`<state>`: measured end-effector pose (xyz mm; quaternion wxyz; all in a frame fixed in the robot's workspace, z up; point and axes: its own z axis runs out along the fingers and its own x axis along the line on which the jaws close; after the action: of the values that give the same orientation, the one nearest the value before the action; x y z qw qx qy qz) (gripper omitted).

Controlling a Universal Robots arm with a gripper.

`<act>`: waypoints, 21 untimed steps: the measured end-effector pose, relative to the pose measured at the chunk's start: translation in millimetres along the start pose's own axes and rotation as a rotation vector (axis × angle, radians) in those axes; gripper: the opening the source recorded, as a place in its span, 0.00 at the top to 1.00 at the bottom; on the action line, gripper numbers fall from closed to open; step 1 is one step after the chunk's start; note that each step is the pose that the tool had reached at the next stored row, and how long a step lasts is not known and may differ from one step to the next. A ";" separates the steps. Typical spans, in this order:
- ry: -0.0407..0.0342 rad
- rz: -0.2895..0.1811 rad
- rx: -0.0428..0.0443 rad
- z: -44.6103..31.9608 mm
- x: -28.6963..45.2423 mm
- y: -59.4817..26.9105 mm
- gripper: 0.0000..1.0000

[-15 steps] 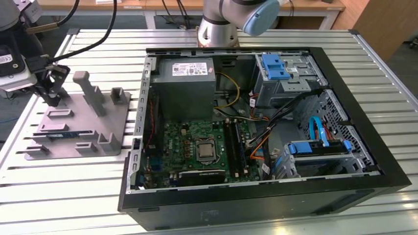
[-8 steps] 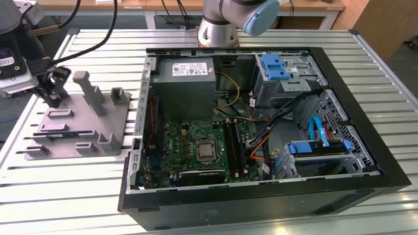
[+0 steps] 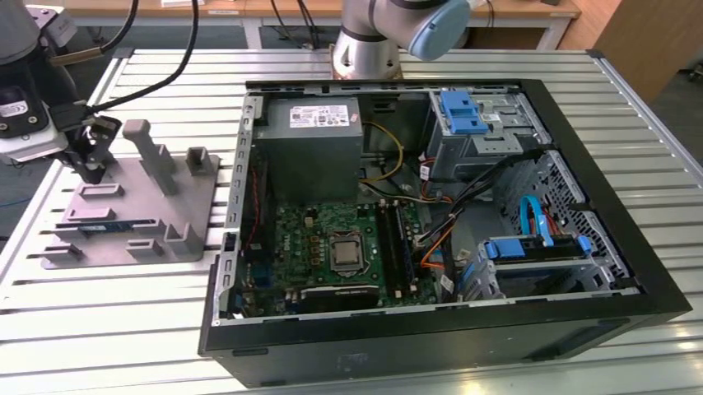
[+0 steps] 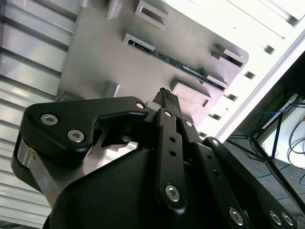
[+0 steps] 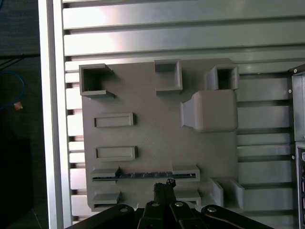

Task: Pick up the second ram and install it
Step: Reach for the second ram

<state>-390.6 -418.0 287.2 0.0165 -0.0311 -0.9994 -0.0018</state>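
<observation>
Blue, thin second ram (image 3: 104, 224) stands on edge in a slot of the grey fixture plate (image 3: 132, 197), at 9 o'clock from the open computer case (image 3: 439, 329) in the exterior view. Any print is too small to tell. The gripper (image 3: 94, 174) is at the ram's 12 o'clock, fingers pressed together, holding nothing.

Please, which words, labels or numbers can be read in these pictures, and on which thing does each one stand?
None is readable.
On the grey metal power supply box, the white label: print too small to read.
On the narrow blue ram stick in the grey plastic fixture plate: no legible marking.
</observation>
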 end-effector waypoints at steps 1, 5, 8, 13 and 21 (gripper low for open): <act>0.0001 0.000 0.0001 0.6 0.0 -0.1 0.90; 0.0001 0.000 0.0001 3.2 -0.1 -1.3 0.90; 0.0000 0.000 0.0000 5.4 -0.3 -3.7 0.90; 0.0001 0.000 0.0001 11.6 -0.2 -8.0 0.90; 0.0001 0.000 -0.0021 19.2 2.4 -13.0 0.90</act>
<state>-394.4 -430.8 268.0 0.0165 -0.0311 -0.9994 -0.0028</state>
